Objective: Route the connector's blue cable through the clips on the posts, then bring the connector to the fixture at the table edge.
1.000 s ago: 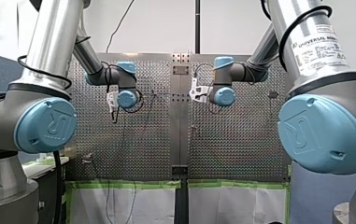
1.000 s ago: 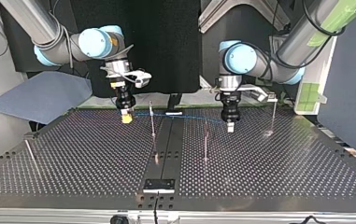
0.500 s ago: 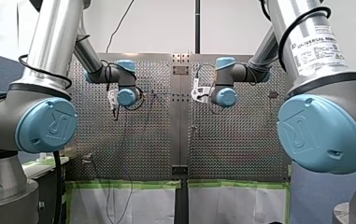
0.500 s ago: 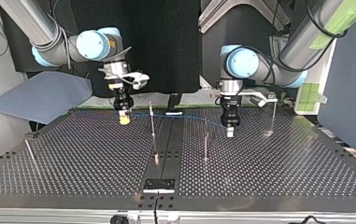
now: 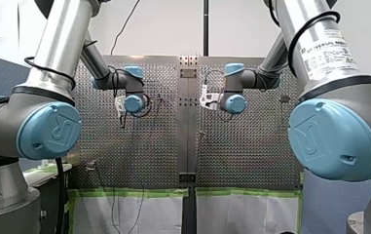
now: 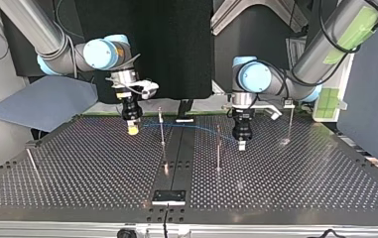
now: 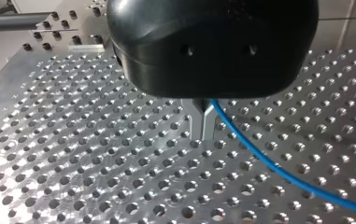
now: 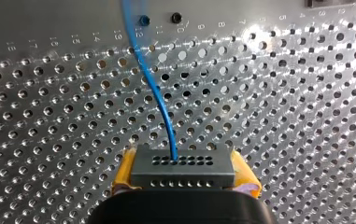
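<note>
The perforated surface (image 6: 300, 173) spreads wide in the top view, with open room between the posts and its near edge, where the fixture (image 6: 169, 197) sits at the middle. Dark panels stand behind the far edge. In the front view our shoulder joints fill both sides and only the wrists show over the surface. The fingers show in the other views.

The centre post (image 6: 161, 128) and the second post (image 6: 218, 148) stand either side of the middle strip. The far post (image 6: 290, 124) is at the view's right and a leaning rod (image 6: 31, 159) at its left.

Our right gripper (image 6: 133, 129) hangs just above the surface. Its wrist view shows yellow pads clenched on the grey connector (image 8: 182, 166). Our left gripper (image 6: 241, 145) pinches the blue cable (image 6: 196, 127), which runs between both grippers past the two middle posts. We cannot tell whether it sits in a clip.
</note>
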